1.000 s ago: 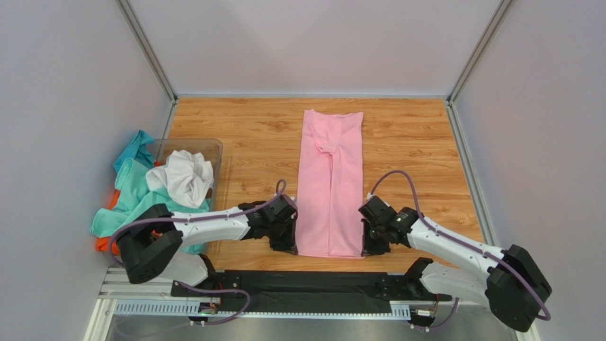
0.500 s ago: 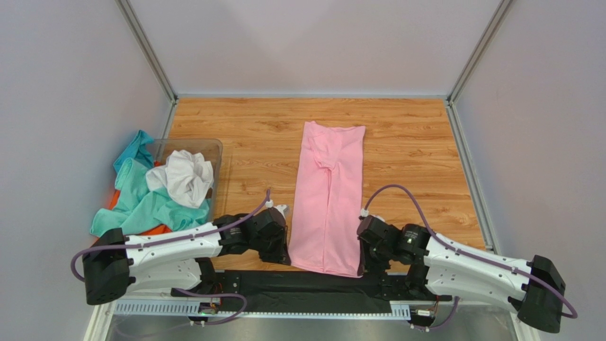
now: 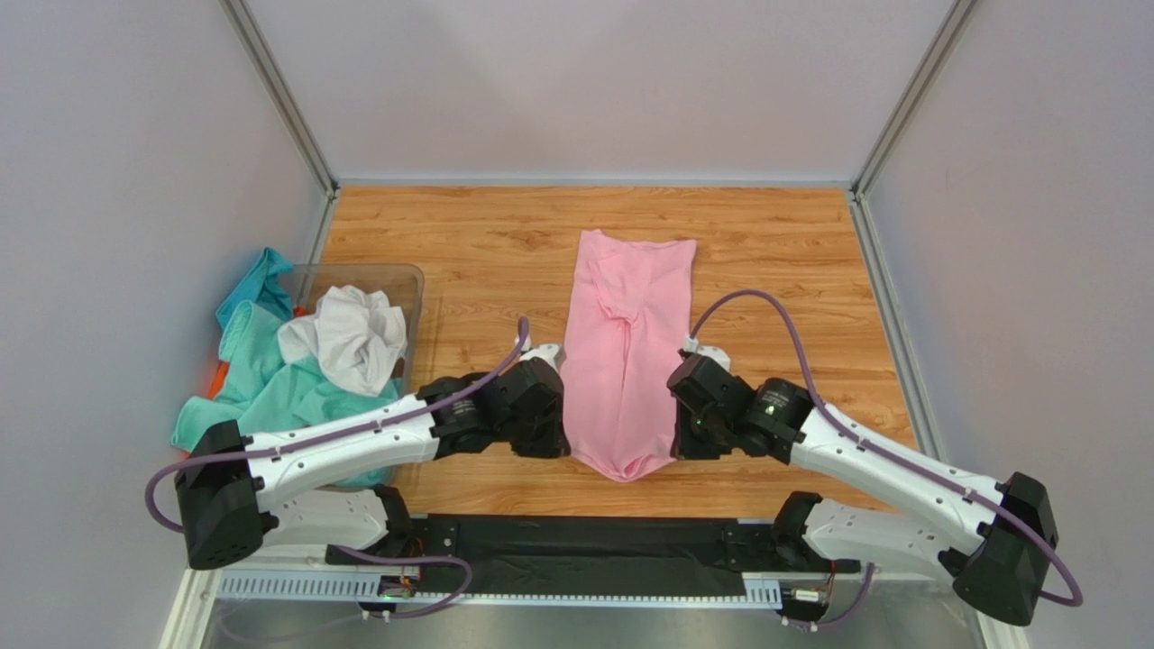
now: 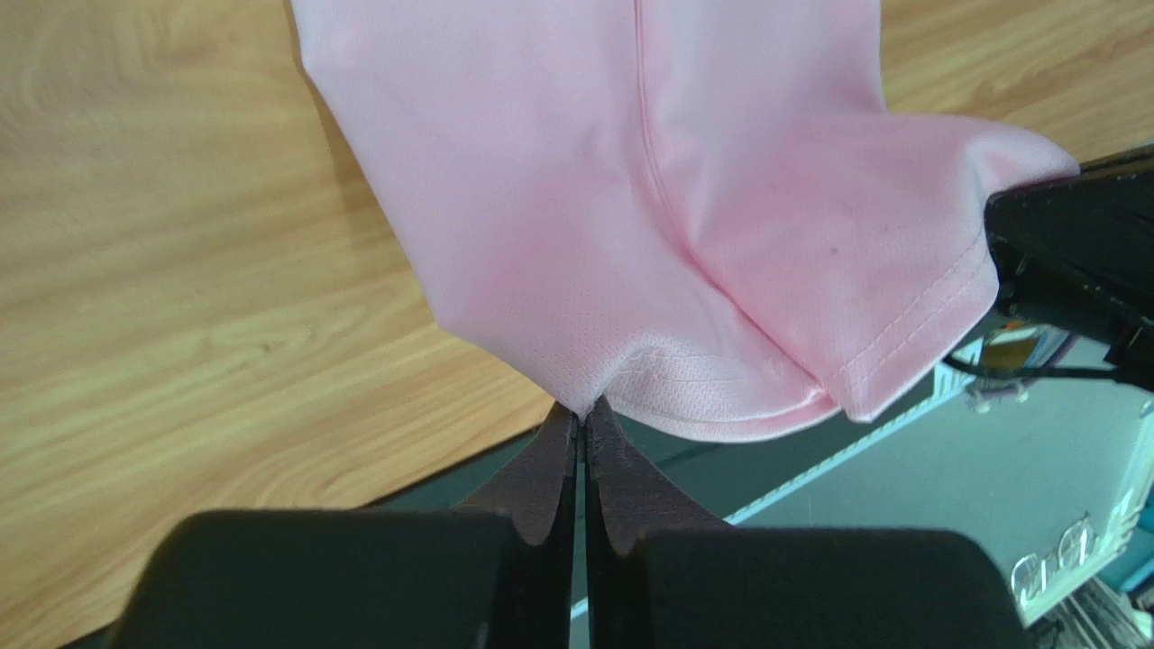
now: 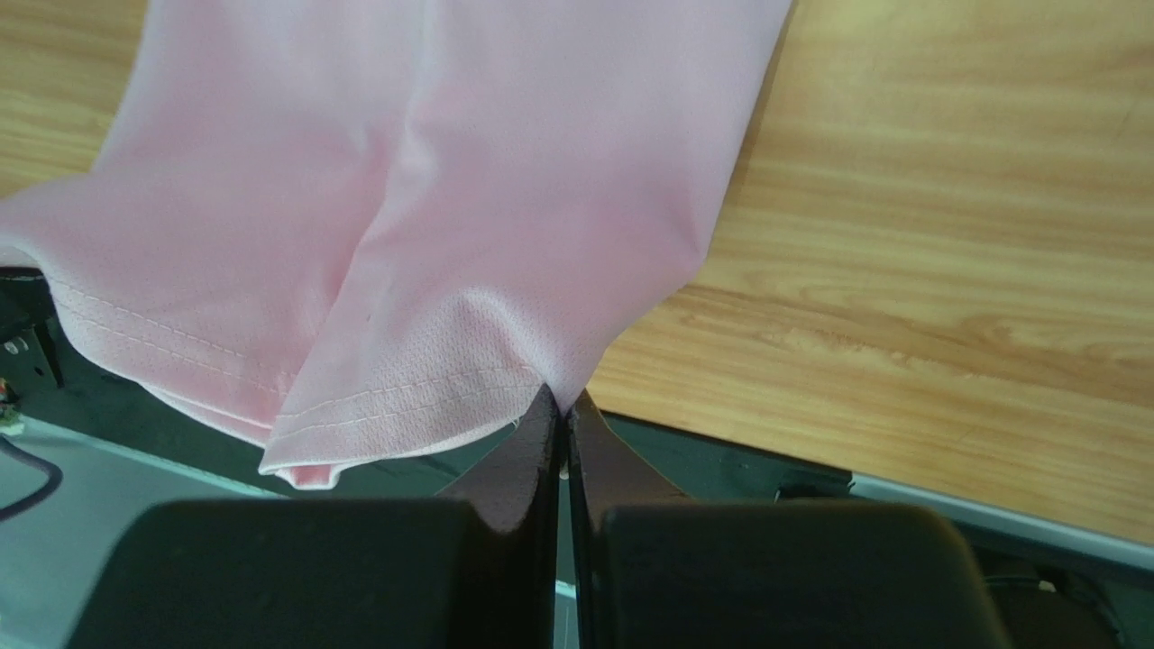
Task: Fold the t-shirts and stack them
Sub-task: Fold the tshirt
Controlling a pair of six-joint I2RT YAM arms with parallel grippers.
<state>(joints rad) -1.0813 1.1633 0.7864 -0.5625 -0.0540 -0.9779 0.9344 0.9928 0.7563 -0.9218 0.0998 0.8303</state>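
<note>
Pink t-shirt (image 3: 626, 354): hem held up for folding.
Left end effector (image 4: 584, 419) and right end effector (image 5: 564, 403) clamp its hem corners, keeping it level.

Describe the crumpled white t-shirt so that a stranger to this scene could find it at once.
Start at the wooden table and go to its left edge, where a clear plastic bin sits. The crumpled white cotton t-shirt is heaped over that bin. Unlike the teal cotton t-shirt draped beside it and the long pink cotton t-shirt mid-table, it is white and balled up.
</note>
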